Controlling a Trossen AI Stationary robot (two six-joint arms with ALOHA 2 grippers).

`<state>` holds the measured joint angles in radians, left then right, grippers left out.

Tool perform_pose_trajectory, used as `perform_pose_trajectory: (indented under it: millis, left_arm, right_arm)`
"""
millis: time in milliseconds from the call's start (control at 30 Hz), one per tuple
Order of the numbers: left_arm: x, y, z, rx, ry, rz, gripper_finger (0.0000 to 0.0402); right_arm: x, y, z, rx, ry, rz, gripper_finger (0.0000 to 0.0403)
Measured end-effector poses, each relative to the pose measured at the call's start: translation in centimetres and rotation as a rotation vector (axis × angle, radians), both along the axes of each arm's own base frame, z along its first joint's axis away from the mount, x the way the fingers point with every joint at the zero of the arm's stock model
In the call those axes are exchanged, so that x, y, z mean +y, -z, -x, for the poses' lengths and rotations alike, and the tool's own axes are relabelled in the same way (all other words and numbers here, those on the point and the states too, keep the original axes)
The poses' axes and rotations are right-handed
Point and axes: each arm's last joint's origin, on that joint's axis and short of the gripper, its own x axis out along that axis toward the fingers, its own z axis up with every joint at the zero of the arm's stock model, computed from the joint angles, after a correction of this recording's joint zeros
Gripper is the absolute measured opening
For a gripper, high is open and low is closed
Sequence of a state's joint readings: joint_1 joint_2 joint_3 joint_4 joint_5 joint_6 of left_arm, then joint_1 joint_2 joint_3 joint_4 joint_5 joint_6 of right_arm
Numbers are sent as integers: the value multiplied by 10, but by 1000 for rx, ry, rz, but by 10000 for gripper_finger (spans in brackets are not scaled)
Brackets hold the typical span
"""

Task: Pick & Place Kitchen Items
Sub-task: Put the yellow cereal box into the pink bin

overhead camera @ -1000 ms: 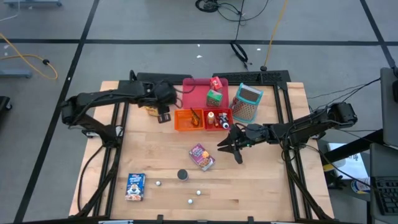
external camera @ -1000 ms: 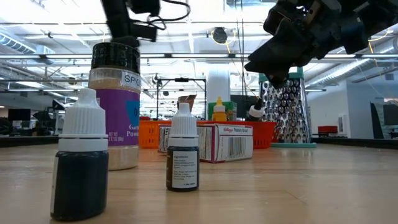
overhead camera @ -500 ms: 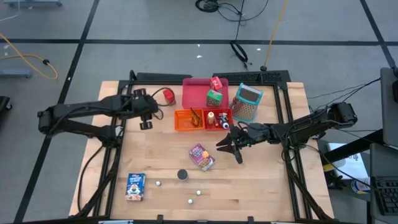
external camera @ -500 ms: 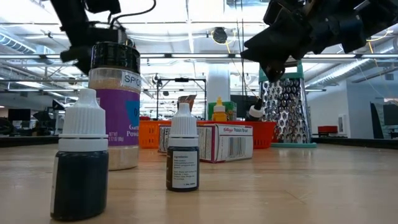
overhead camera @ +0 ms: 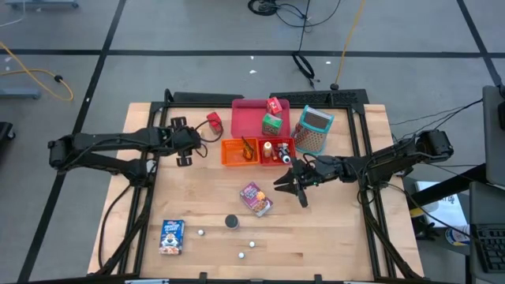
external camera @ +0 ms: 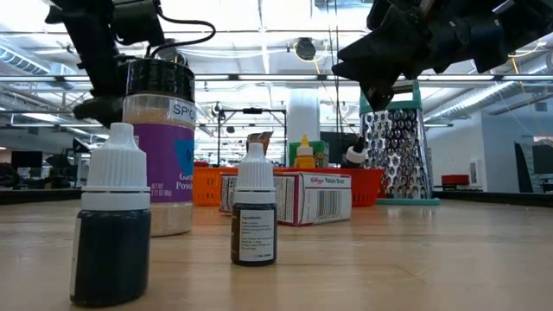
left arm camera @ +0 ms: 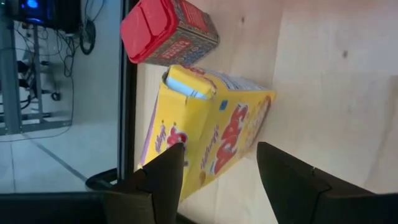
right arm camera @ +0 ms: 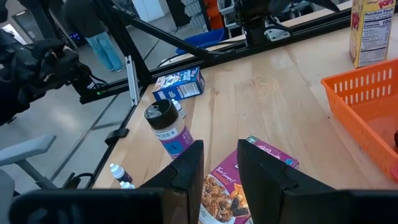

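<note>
My left gripper (overhead camera: pixel 193 140) is open near the table's far left. In its wrist view the fingers (left arm camera: pixel 165 171) stand on either side of a yellow cereal box (left arm camera: pixel 211 130) standing upright; whether they touch it I cannot tell. A red-lidded can (overhead camera: pixel 213 120) lies just beyond the box. My right gripper (overhead camera: pixel 293 188) hangs open above the table, just right of a purple packet (overhead camera: pixel 256 199), which also shows in the right wrist view (right arm camera: pixel 249 180). A black-lidded spice jar (right arm camera: pixel 163 127), a blue box (overhead camera: pixel 172 235) and white-capped dropper bottles sit toward the near edge.
At the far middle, a pink-red tray (overhead camera: pixel 246 118) carries a green box (overhead camera: pixel 272 124). Before it stand an orange bin (overhead camera: pixel 241 151) and a red bin (overhead camera: pixel 276 150) holding small bottles, with a grater (overhead camera: pixel 313 130) to the right. Two dropper bottles (external camera: pixel 111 225) stand near the near edge.
My left gripper has drawn back from beside the tray toward the table's left edge, uncovering the red-lidded can. My right arm has kept still.
</note>
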<state>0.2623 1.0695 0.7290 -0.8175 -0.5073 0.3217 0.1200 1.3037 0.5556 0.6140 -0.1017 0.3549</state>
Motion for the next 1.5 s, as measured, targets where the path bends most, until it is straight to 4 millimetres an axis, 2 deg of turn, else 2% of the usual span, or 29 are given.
perform_pose_trajectory:
  millis: [133,233,333,533,567,833,1233,1500]
  left_arm:
    - [1,8,0,-4,-7,-46,205]
    - [1,10,0,1,-5,-65,187]
    - [2,10,0,5,-12,-77,143]
    - [2,10,1,3,-21,-76,21]
    - [2,10,1,0,-25,-74,12]
    - [2,10,2,3,-60,-104,3]
    - [-2,-23,-10,-115,-43,-111,0]
    - [-4,-32,-8,-142,-106,-80,11]
  right_arm:
    - [0,0,0,-3,0,0,89]
    - [0,0,0,-3,0,0,89]
    - [0,0,0,-3,0,0,89]
    - [0,0,0,-3,0,0,89]
    - [0,0,0,-3,0,0,89]
    - [0,0,0,-3,0,0,89]
    - [0,0,0,0,0,0,89]
    - [0,0,0,4,-3,0,89]
